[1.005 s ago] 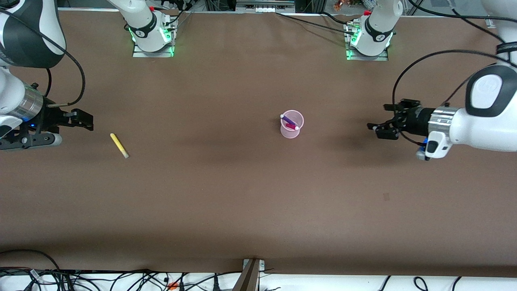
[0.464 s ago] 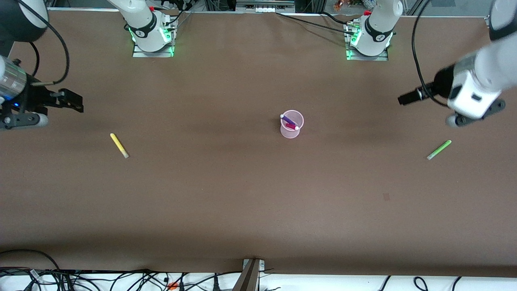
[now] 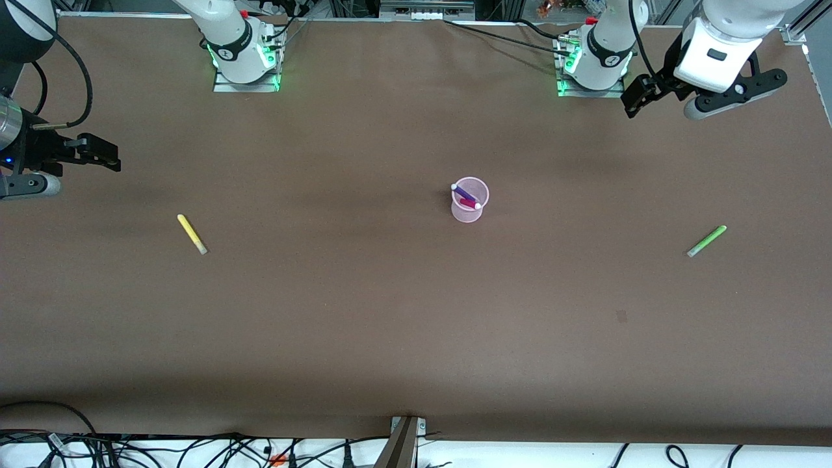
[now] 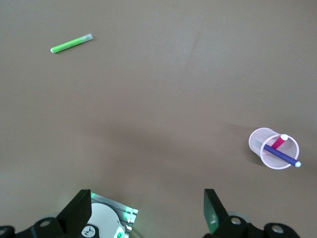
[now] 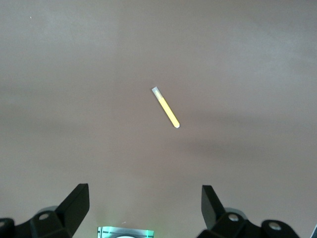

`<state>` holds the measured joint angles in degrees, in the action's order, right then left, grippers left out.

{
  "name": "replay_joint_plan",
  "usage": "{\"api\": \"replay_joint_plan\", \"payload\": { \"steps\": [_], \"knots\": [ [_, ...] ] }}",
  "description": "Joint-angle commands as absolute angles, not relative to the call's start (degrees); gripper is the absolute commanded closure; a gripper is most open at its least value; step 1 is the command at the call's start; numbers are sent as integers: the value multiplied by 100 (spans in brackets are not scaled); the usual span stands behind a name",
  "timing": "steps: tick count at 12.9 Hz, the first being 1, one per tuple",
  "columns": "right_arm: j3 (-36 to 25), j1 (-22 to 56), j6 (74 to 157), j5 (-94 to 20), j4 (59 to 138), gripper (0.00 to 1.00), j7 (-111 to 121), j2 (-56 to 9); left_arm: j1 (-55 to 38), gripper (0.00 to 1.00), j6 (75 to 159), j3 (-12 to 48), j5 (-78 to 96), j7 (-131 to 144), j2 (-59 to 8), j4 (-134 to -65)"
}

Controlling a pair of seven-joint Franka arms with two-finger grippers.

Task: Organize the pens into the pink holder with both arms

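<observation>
Both our grippers, left and right, hang wide open; yellow pen lies slantwise nearest our right one

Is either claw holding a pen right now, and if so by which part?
No. The left claw and right claw are both open and empty; the green pen and yellow pen lie on the table.

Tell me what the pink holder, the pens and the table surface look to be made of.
Pink holder: likely thin translucent plastic; the purple pen and magenta pen show through its wall.
Yellow pen and green pen: probably smooth plastic barrels, evenly bright, with pale ends.
Table: matte brown sheet, perhaps paper or felt; no glare.
</observation>
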<state>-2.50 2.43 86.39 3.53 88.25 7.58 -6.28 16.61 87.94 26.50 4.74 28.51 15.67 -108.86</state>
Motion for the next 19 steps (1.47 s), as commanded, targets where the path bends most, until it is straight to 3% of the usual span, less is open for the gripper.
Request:
{"api": "replay_joint_plan", "payload": {
  "steps": [1,5,12,13,16,19],
  "knots": [
    [-202,246,8709,290,8833,0,748,-807,1960,0,8641,2637,352,2672,916,-10251],
    [-193,298,8850,175,8789,0,782,-1019,2241,0,8508,2663,509,2603,326,-9590],
    [-202,299,8842,185,8728,0,791,-1081,2198,0,8455,2638,422,2584,369,-9405],
    [-202,299,8833,185,8728,0,791,-1081,2006,0,8455,2454,422,2584,360,-9404],
    [-202,299,8824,176,8728,0,774,-1081,84,0,8464,463,404,2575,378,-9483],
    [-202,290,8824,158,8728,0,773,-1081,-771,0,8508,-349,404,2575,448,-9597]
  ]
}}
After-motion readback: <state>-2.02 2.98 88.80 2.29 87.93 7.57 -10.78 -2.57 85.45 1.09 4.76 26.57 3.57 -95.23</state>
